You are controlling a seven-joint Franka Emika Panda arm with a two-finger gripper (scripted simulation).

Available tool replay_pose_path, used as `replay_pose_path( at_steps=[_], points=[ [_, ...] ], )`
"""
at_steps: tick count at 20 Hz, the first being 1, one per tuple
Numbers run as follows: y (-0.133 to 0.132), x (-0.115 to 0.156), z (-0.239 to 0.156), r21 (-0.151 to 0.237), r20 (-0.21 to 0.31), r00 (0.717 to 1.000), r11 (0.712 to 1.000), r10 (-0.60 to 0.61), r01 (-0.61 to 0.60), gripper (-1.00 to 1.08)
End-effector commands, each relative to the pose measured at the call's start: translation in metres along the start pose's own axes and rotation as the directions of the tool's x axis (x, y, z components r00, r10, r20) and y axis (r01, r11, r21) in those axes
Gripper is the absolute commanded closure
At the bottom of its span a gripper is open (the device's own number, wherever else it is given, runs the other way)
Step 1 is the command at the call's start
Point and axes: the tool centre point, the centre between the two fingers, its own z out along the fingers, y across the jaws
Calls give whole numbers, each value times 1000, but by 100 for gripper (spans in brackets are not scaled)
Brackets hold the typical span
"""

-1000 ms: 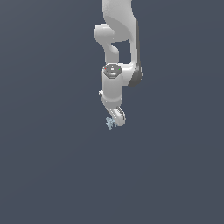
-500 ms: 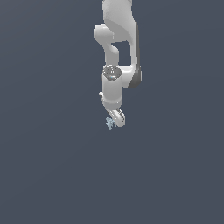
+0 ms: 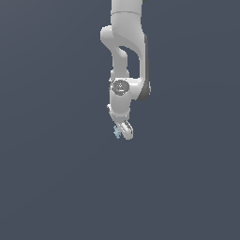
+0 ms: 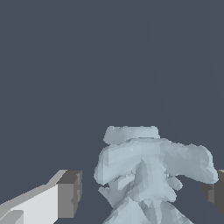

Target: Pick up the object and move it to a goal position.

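The object (image 3: 117,132) is a tiny pale light-blue, spiky lump at the tip of the white arm in the exterior view. My gripper (image 3: 124,131) points down and sits right at it, partly covering it. In the wrist view the object (image 4: 148,170) fills the space between the fingers of the gripper (image 4: 142,192). One dark pad (image 4: 70,194) stands a small gap away from it. The other pad (image 4: 214,190) sits at the object's far lobe. The gripper is open around the object.
All around is a plain dark grey-blue ground with no other objects, edges or containers in either view. The white arm (image 3: 125,51) comes down from the upper edge of the exterior view.
The arm's wrist has sunk slightly toward the object. The object itself has stayed where it was, at the fingertips.
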Motion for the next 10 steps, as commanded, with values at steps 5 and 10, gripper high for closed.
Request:
replay_pose_path(
  at_steps=[5,10],
  points=[
    [-1,0,2,1,0,1000,1000,0,0,108],
    [-1,0,2,1,0,1000,1000,0,0,108]
  ],
)
